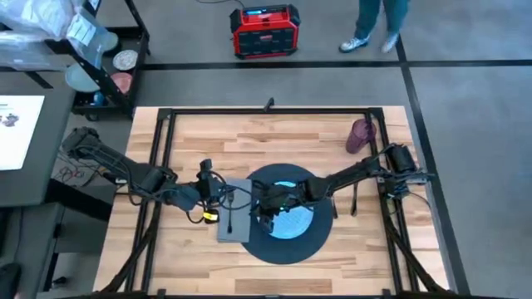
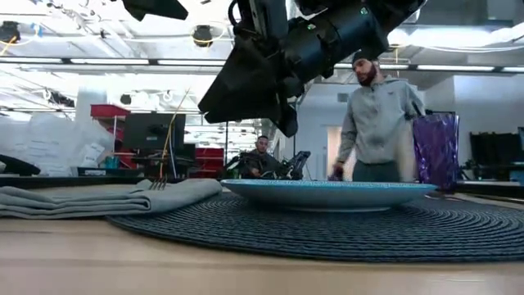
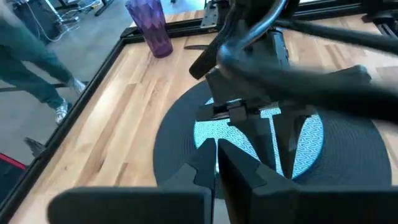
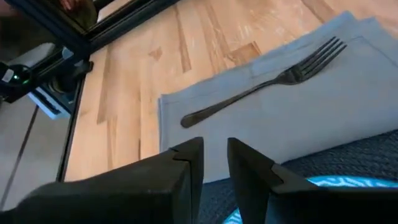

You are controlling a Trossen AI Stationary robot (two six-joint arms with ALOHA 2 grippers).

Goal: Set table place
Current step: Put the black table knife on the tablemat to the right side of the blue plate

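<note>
Over the plate (image 1: 291,223) rim, right gripper (image 1: 264,218) hovers

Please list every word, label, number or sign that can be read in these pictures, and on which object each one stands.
No text can be read in any view.
The paper sheet on the side desk carries print too small to read.
The red case on the floor shows no readable label.

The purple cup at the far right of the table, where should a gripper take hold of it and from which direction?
Probably at mid-height, from the side. The purple cup stands upright on bare wood near the table's far right corner, with faceted walls widening upward, so fingers closing level across the body should hold it. The right gripper, now over the plate, is on that side.
</note>
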